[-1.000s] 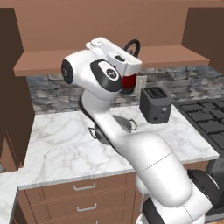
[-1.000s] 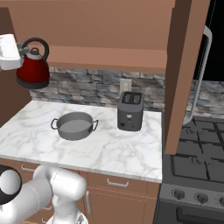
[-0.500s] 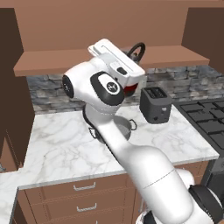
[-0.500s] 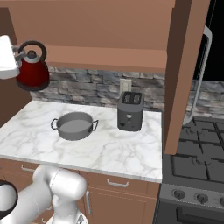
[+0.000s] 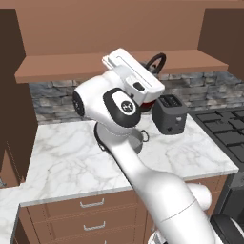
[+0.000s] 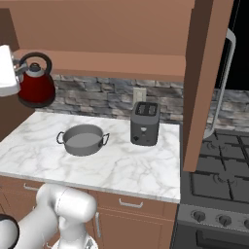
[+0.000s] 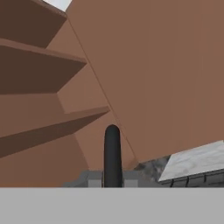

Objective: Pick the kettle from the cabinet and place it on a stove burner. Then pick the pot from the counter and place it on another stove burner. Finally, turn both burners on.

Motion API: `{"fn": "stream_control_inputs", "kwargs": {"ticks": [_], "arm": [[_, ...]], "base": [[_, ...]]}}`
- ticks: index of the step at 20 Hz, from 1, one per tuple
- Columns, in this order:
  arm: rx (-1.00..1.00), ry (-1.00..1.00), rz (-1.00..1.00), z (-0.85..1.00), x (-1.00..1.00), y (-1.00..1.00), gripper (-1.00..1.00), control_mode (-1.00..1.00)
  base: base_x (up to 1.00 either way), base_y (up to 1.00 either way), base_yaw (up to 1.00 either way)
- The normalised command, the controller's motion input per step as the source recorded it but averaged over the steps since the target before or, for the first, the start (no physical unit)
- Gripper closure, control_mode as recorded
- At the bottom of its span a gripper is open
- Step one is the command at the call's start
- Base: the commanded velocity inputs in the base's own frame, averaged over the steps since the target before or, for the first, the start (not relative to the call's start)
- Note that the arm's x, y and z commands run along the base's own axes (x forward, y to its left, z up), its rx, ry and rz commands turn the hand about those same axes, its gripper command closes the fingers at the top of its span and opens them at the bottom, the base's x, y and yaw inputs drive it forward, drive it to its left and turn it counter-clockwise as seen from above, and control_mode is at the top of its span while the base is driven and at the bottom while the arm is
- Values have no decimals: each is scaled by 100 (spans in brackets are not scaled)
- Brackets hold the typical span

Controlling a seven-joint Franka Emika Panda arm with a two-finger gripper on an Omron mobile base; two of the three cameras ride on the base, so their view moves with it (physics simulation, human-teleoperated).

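Counter [image 6: 121, 163], lower centre of right base view: marble slab. On it, pot [image 6: 83, 140] left of centre; toaster [image 6: 145, 123] beside it, apart. Burners [image 6: 219, 168] at right edge. Further back, upper left: gripper [image 6: 22, 67] pinching the handle of kettle [image 6: 35, 85], lifted clear below the cabinet [image 6: 112, 63] shelf.

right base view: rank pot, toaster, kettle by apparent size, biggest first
1. Pot: widest across, though shallow.
2. Kettle, then toaster last: the kettle looks taller and wider. The kettle hangs in the air, carried by its handle in the gripper, left of the toaster, so nearness may skew this.
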Motion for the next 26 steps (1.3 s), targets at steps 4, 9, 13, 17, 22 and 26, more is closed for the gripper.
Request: {"fn": "stream_control_inputs", "kwargs": {"ticks": [4,9,13,17,22,26], "arm": [[0,0,-3,-7,-27,-12,100,-100],[0,0,-3,-9,-28,-12,100,-100],[0,0,-2,-14,-29,-12,100,-100],[0,0,-2,-16,-29,-12,100,-100],[0,0,-1,-18,-30,-12,100,-100],[0,0,0,-22,-29,-12,100,-100]], "base": [[0,0,0],[0,0,0],[0,0,0],[0,0,0],[0,0,0],[0,0,0]]}}
